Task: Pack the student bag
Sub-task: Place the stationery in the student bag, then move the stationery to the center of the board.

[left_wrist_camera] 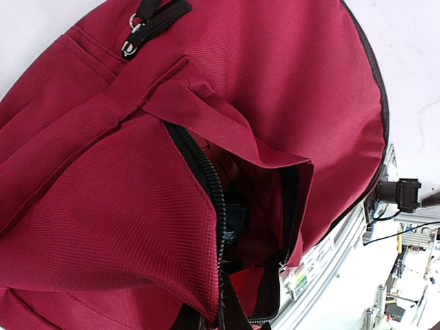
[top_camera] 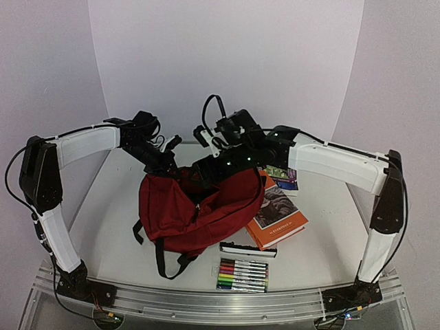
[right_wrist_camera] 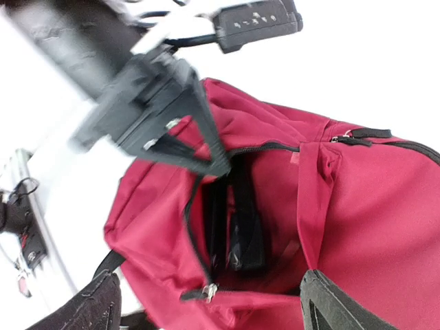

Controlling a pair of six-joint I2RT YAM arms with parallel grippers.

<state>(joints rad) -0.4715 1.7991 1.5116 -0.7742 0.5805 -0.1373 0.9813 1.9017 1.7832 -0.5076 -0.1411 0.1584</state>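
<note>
While the left fingers (right_wrist_camera: 213, 141) look pinched on its zipper rim (right_wrist_camera: 265, 147), the bag (top_camera: 199, 213) sits mid-surface (top_camera: 323, 254), mouth held open; right fingers (right_wrist_camera: 344, 306) spread wide, empty, directly over that mouth; books (top_camera: 278, 213) lying flat.

Site type: robotics lab, bench test cell.

Evidence:
- Table (top_camera: 323, 227) is screened at rear and both sides by a plain white backdrop (top_camera: 227, 62).
- Alu. extrusion rail (top_camera: 206, 302) runs along the table's near edge. Left arm (top_camera: 58, 237) and right arm (top_camera: 375, 254) are bolted at that edge.
- Exposed cable (top_camera: 7, 177) loops off the table's left side.
- Left wrist view, beyond the table's near edge: alu. framing (left_wrist_camera: 412, 275) and loose wiring (left_wrist_camera: 402, 232), partly blurred.
</note>
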